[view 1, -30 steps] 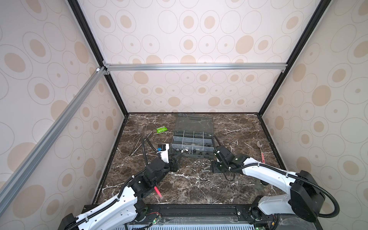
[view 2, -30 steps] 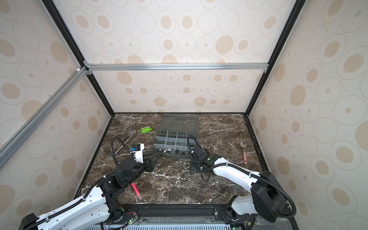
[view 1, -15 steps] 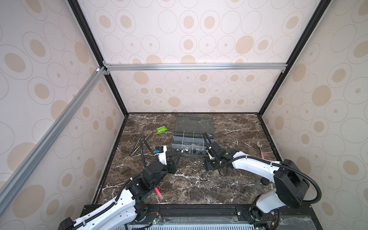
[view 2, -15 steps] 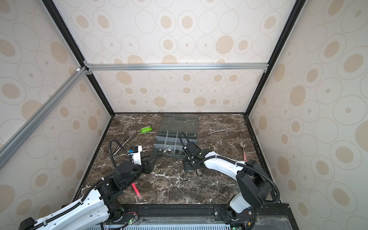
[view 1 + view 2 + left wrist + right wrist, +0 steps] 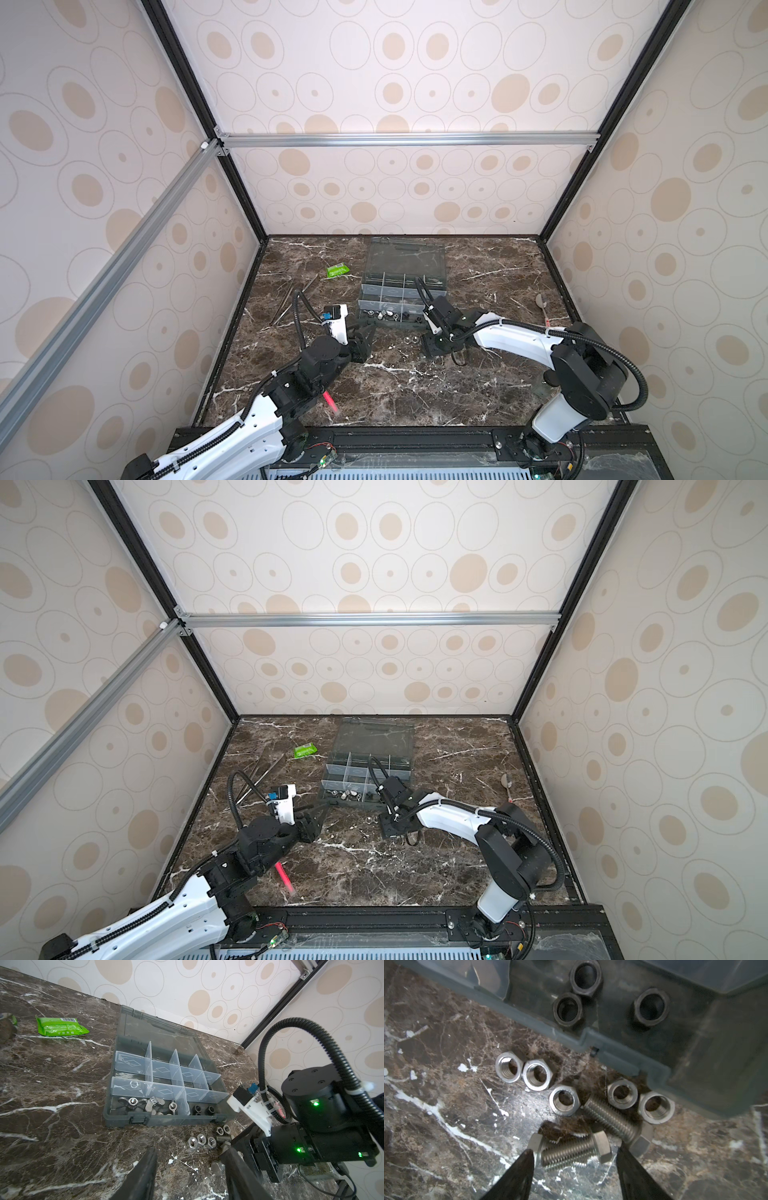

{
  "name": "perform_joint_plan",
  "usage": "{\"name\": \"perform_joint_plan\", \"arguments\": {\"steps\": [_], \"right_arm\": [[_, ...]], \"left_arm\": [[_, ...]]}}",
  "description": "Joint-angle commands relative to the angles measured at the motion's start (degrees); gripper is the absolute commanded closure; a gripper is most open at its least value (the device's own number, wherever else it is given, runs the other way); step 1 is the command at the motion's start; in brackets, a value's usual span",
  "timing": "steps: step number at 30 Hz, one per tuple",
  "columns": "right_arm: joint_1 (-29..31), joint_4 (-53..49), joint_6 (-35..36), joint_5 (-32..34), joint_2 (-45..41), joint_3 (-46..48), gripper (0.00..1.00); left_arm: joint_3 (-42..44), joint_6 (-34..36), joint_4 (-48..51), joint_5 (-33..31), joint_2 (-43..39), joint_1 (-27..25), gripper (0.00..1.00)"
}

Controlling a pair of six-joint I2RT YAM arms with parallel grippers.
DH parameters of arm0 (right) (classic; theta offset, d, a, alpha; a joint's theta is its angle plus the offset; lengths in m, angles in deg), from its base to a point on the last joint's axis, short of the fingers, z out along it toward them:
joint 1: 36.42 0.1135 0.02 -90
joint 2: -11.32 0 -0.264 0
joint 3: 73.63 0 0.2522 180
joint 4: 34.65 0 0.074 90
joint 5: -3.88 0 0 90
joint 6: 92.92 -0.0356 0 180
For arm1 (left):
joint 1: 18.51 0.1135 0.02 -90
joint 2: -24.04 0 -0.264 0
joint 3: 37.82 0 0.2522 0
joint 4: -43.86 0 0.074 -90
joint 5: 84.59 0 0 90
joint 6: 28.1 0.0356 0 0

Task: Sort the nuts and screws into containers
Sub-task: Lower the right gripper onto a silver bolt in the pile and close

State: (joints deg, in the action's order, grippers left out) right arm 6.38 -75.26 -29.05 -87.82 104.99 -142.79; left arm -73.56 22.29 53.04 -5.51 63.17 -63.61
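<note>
Five silver nuts [image 5: 575, 1108] lie loose; right gripper [image 5: 574, 1148], jaws apart, straddles a screw [image 5: 566, 1152], possibly touching; left gripper [image 5: 189, 1150] likewise spread.

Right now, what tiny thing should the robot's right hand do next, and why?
Probably squeeze the right gripper shut, slowly. Its open jaws straddle a silver screw lying on the table just outside the organiser box, and nothing is gripped yet. Another screw seems to lie tight against it, so a gentle close looks safest.
</note>
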Motion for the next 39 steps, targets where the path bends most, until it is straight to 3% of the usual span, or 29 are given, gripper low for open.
{"name": "perform_joint_plan", "arguments": {"steps": [1, 9, 39], "right_arm": [[0.4, 0.4, 1.1, -0.6, 1.0, -1.2, 0.34], [0.4, 1.1, 1.5, -0.7, 2.2, -1.2, 0.37], [0.4, 0.1, -1.3, 2.4, 1.5, 0.1, 0.75]], "left_arm": [[-0.1, -1.3, 0.7, -0.9, -0.6, 0.3, 0.47], [-0.1, -1.6, 0.6, -0.8, -0.3, 0.4, 0.47], [0.6, -2.7, 1.5, -0.9, -1.9, 0.3, 0.47]]}}
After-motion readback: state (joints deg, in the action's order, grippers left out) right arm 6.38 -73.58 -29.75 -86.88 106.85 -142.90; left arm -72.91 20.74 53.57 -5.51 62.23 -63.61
